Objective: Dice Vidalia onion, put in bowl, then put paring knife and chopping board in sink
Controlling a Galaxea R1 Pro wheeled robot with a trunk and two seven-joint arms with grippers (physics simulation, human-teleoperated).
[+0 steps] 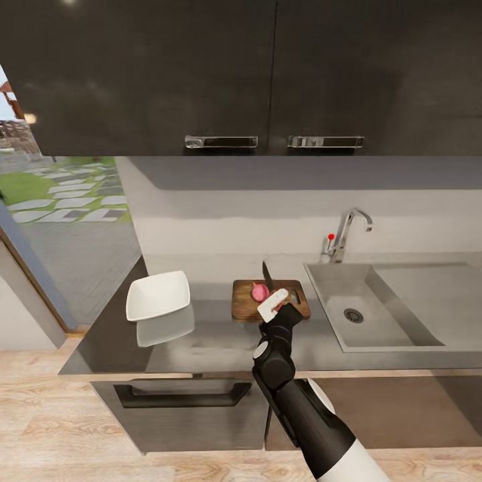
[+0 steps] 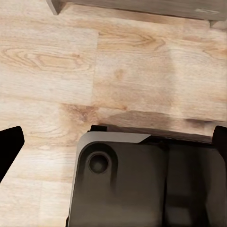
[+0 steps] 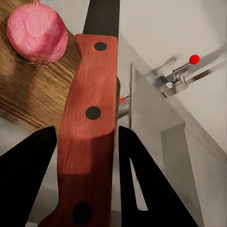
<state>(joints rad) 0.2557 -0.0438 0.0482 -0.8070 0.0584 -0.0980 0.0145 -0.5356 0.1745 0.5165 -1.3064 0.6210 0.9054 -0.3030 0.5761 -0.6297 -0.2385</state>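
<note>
Right gripper [image 3: 87,179] clenched on the paring knife [image 3: 90,118] over the chopping board [image 1: 270,299], whole pink onion [image 1: 260,292] on the board's back half beside the sink [image 1: 375,308], white bowl [image 1: 158,295] near the countertop's [image 1: 214,345] left end, left gripper's [image 2: 113,146] fingers spread above floor.

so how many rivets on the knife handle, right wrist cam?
3 dark rivets on the paring knife handle: one near the blade end, one mid-handle, one at the butt end between the right gripper fingers. Any on the far side are hidden.
</note>
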